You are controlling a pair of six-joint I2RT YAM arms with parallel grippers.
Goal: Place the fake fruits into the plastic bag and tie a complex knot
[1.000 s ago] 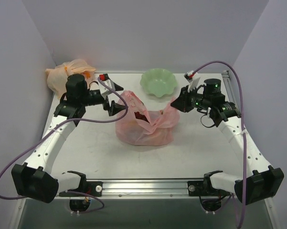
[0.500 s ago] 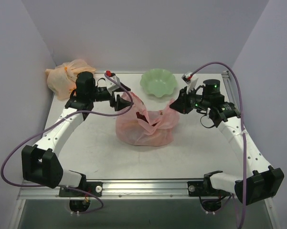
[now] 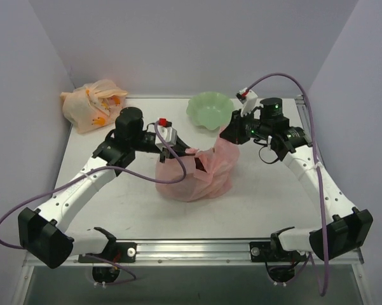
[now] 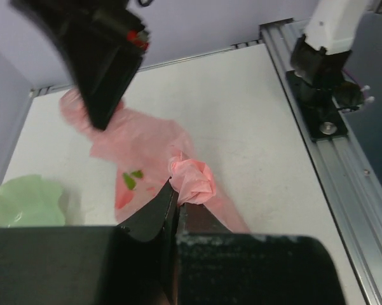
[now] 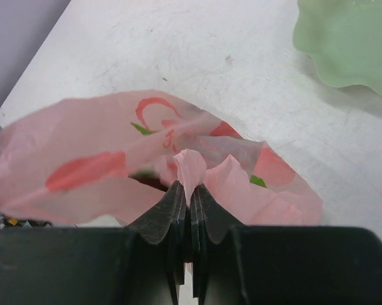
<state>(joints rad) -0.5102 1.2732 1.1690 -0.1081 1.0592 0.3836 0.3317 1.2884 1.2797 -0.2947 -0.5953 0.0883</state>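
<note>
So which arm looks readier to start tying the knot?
Probably the left: the left fingers pinch a bunched handle over the middle of the pink bag, while the right fingers hold the other handle out at its edge, near the green bowl.

The top camera is looking down over the whole worktop, while both wrist cameras are viewing the bag close-up.

Laboratory robot test cell: a white table boxed in by plain pale-violet panels — an aluminium rail carries arm mounts, with exposed purple cabling.
</note>
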